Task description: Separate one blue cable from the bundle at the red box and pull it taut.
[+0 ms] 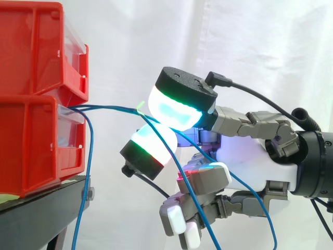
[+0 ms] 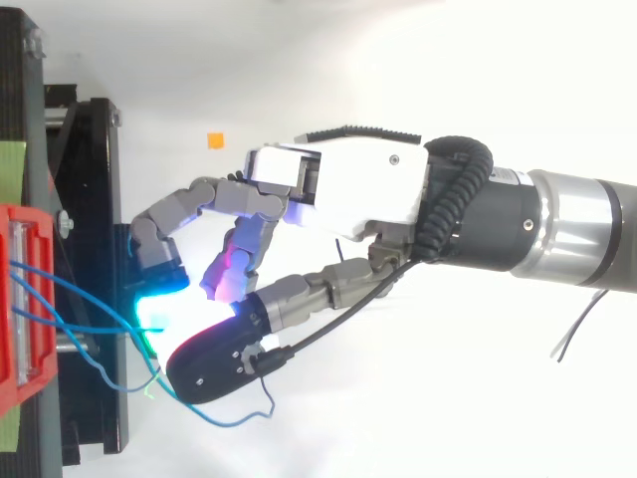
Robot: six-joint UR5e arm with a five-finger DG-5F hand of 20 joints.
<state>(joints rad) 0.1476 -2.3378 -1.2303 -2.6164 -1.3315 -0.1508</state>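
Several thin blue cables (image 1: 109, 108) come out from between the two stacked red boxes (image 1: 31, 57) at the left. They run right, nearly level, to my hand (image 1: 250, 161). Two glowing fingertips (image 1: 177, 107) close on one blue strand just right of the boxes, one pad above it and one below. Behind the pinch the strands drop loosely down past the palm. Another blue cable (image 1: 89, 156) hangs straight down beside the lower box. From above, my hand (image 2: 348, 189) reaches in from the right towards the red box (image 2: 25, 299). A slack blue loop (image 2: 234, 424) trails under the thumb.
The red boxes sit on a black stand (image 1: 36, 213) with its leg at the lower left. A white curtain hangs behind. A small orange square (image 2: 215, 140) lies on the white floor beyond my hand.
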